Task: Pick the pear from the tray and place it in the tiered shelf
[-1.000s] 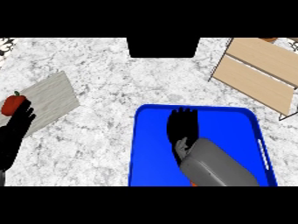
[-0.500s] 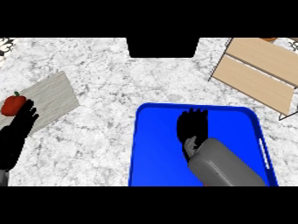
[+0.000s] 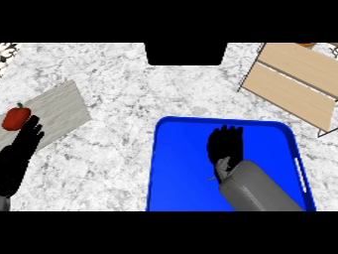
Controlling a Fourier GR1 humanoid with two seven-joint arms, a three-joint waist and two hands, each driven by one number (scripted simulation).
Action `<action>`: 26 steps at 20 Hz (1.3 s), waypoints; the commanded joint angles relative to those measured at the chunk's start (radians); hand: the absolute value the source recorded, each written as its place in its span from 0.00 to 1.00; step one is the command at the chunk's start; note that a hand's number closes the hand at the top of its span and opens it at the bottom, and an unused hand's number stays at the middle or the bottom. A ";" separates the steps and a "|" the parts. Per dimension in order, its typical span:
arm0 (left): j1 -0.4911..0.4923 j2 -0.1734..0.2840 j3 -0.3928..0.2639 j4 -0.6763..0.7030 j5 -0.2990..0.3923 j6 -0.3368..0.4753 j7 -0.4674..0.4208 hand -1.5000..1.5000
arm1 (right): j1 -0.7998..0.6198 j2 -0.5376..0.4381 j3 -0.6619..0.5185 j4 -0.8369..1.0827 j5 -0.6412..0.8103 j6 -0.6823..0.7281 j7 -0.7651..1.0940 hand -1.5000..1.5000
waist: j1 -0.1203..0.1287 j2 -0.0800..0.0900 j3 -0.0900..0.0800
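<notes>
No pear can be made out anywhere on the blue tray, so its long axis and where it points cannot be told; it may lie hidden under the right hand. That hand lies low over the tray's middle, palm down, fingers toward the tray's far rim; whether they curl round anything cannot be told. The tiered shelf stands at the far right of the counter, cut off by the edge. At the left, the left hand rests released, fingertips just beside a red pepper on a grey board.
</notes>
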 commanded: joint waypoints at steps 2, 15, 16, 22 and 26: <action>-0.028 0.009 0.039 0.040 0.011 -0.056 -0.003 0.50 | 0.028 0.007 -0.022 0.072 0.075 -0.024 0.036 0.00 | 0.002 0.002 0.000; -0.041 -0.051 0.079 0.033 -0.065 -0.044 0.021 0.50 | 0.092 -0.014 -0.061 0.033 0.211 0.001 -0.122 1.00 | 0.001 0.002 0.000; 0.027 -0.012 0.103 -0.039 -0.023 -0.098 0.042 0.50 | 0.117 0.009 -0.032 -0.003 0.228 0.018 -0.093 1.00 | 0.004 0.001 0.000; -0.001 -0.080 0.097 0.010 -0.084 -0.081 -0.009 0.50 | 0.074 0.026 -0.049 -0.075 0.301 0.002 -0.149 1.00 | 0.003 0.001 0.000; 0.013 -0.058 0.097 0.030 -0.077 -0.085 -0.019 0.50 | 0.030 0.042 -0.231 -0.167 0.256 -0.287 -0.152 1.00 | -0.004 -0.002 0.002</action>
